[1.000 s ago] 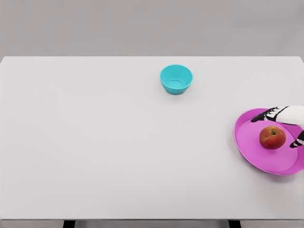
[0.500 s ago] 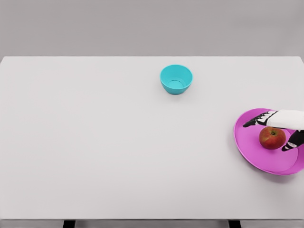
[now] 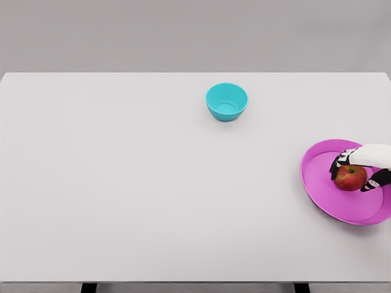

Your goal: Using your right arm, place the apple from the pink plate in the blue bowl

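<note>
Because the apple [image 3: 350, 178] must go into the blue bowl [image 3: 226, 101] far across the table [image 3: 122, 183], the right hand [image 3: 361, 166] curls its fingers around the apple, which sits on the pink plate [image 3: 324, 189].

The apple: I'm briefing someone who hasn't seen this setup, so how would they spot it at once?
Start at the white table and go to its right edge, where a pink plate lies. The apple sits on that plate, with the right hand curled around it. It is the only red, round thing; the blue bowl stands far off, near the table's back.
</note>
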{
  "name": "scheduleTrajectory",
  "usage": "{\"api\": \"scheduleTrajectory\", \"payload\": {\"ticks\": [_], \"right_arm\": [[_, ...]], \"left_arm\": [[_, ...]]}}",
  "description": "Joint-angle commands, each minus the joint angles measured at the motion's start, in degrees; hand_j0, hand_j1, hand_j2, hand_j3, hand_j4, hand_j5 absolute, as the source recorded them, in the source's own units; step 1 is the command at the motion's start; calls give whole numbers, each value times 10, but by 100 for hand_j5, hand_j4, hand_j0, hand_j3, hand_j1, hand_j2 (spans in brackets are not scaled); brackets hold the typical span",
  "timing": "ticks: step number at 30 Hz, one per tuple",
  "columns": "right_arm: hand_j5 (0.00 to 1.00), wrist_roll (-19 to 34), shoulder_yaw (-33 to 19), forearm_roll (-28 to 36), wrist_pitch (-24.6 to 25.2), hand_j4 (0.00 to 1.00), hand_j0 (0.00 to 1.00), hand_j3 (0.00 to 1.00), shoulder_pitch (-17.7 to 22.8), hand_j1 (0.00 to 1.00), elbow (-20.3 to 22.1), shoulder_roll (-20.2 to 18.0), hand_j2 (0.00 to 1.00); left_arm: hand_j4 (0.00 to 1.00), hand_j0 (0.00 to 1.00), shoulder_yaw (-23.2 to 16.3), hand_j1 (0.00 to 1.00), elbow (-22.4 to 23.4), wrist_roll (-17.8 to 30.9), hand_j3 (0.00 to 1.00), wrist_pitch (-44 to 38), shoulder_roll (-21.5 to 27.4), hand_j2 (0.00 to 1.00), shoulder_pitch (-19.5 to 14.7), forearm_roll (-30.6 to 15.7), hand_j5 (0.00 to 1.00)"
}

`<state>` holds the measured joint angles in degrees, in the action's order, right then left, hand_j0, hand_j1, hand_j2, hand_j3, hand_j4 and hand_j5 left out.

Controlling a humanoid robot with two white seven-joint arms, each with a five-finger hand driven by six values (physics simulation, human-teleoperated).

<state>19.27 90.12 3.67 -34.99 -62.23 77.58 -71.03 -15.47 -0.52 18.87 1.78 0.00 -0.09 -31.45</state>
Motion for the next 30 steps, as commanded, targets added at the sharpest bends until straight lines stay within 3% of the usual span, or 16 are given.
{"api": "scheduleTrajectory", "payload": {"ticks": [1, 6, 11, 14, 18, 21, 30], "right_arm": [[40, 0, 1, -2, 0, 40, 40, 40, 0, 40, -1, 1, 40], [35, -1, -4, -7, 0, 35, 35, 35, -1, 35, 0, 2, 35], [36, 18, -67, -6, 0, 36, 36, 36, -8, 36, 20, 20, 36], [36, 31, -74, -5, 0, 36, 36, 36, -42, 36, 20, 65, 36], [36, 61, -137, -2, 0, 36, 36, 36, -44, 36, 17, 128, 36], [36, 64, -165, -2, 28, 36, 36, 36, -44, 36, 6, 177, 36], [36, 63, -218, -6, 34, 36, 36, 36, -49, 36, -104, 294, 36]], "left_arm": [[100, 100, 0, 100, 0, -1, 100, 0, 0, 100, 0, 0, 100], [100, 100, 0, 100, 0, 0, 100, 1, 0, 100, 0, 0, 100], [100, 100, 0, 100, 0, 0, 100, 0, 0, 100, 0, 0, 100], [100, 100, 0, 100, 0, 0, 100, 1, 0, 100, 0, 0, 100], [100, 100, 0, 100, 0, 0, 100, 0, 0, 100, 0, 0, 100], [100, 100, 0, 100, 0, 0, 100, 0, 0, 100, 0, 0, 100], [100, 100, 0, 100, 0, 0, 100, 0, 0, 100, 0, 0, 100]]}}
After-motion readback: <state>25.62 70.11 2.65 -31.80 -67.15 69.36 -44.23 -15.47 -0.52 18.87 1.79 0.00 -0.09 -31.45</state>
